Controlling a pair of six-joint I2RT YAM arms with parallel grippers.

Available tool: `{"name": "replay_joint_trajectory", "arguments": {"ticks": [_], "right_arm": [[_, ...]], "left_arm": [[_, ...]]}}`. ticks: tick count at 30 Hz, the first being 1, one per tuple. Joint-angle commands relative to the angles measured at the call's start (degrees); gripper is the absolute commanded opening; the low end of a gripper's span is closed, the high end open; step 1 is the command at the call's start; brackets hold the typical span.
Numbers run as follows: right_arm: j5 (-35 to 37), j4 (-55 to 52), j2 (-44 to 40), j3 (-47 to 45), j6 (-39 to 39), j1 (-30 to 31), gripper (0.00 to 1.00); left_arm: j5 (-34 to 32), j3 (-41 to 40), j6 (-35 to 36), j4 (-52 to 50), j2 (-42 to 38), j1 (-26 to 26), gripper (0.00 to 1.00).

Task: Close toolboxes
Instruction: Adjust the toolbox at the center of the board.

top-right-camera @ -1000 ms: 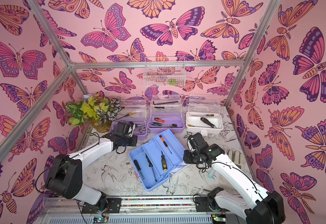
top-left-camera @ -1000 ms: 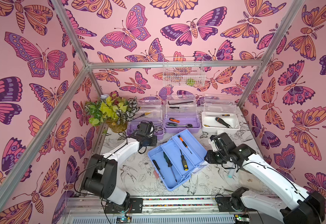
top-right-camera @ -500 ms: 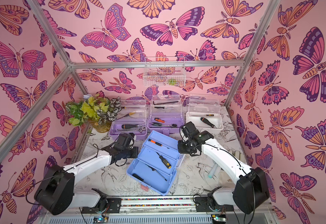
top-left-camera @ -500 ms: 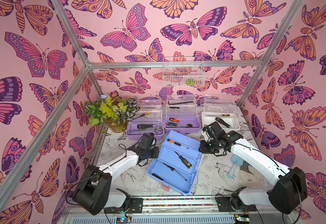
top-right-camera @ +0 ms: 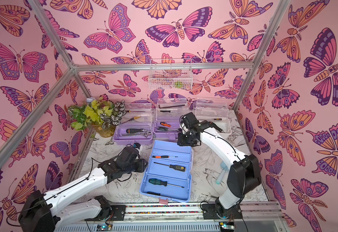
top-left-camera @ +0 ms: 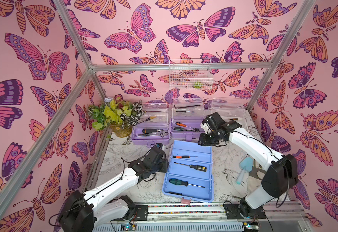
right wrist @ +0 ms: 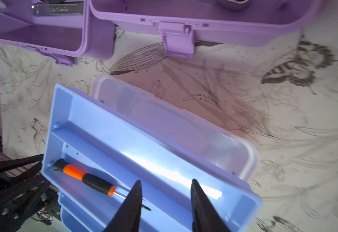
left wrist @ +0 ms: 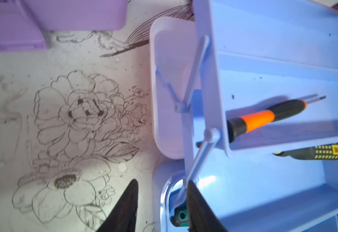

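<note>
Looking across the table [top-left-camera: 227,158], the blue box [top-left-camera: 188,170] sits front and centre with its stepped trays fanned out. In both top views it is the one the arms are working. Behind it the two lilac boxes [top-left-camera: 150,135] [top-left-camera: 185,129] stand side by side, with the white box [top-right-camera: 225,125] to their right, and all three have clear lids standing up. The blue box's pale lid [right wrist: 184,128] lies flat on the table just behind the top tray [top-left-camera: 191,149], so I read this step as swinging the lid up and over. The right gripper [right wrist: 166,181] hovers over the far tray with its jaws spread and nothing between them. The left gripper [left wrist: 162,181] is at the box's left side, also spread and empty, with one finger over the table and the other right by a tray link [left wrist: 198,66]. I cannot tell whether that finger touches the link. To do it well, the right should reach past the tray to the lid's far edge and bring it forward in an arc so the trays fold down together. The left should brace the base wall, clear of the links so nothing gets pinched. The orange screwdriver [top-left-camera: 184,156] lies loose in the top tray, so a slow fold is wiser. Last comes pressing down near the pink latch [top-left-camera: 185,200].
</note>
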Motion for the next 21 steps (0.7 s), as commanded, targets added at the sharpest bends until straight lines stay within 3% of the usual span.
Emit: {"name": "replay_joint_trajectory", "arguments": {"ticks": [1,5,10,16,21], "right_arm": [[7.48,-7.0,-10.86,-3.91,1.48,-0.64,0.45],[5.34,-7.21,-20.07,-15.57,4.17,0.01,0.45],[4.78,-2.6,-23.83,-21.42,5.9,0.02,0.45],[4.06,2.3,-13.82,-17.17,6.04,-0.11,0.43],[2.24,2.3,-6.42,-13.41,5.19,1.06,0.3]], "left_arm": [[-3.73,3.67,2.5,-6.43,-1.01,-0.04,0.51],[-1.57,10.26,7.77,-7.63,1.93,1.99,0.62],[5.19,19.03,11.78,-5.9,8.8,6.34,0.7],[3.46,22.98,13.2,-6.47,10.16,7.12,0.71],[3.17,21.38,13.4,-8.18,6.71,9.3,0.71]]}}
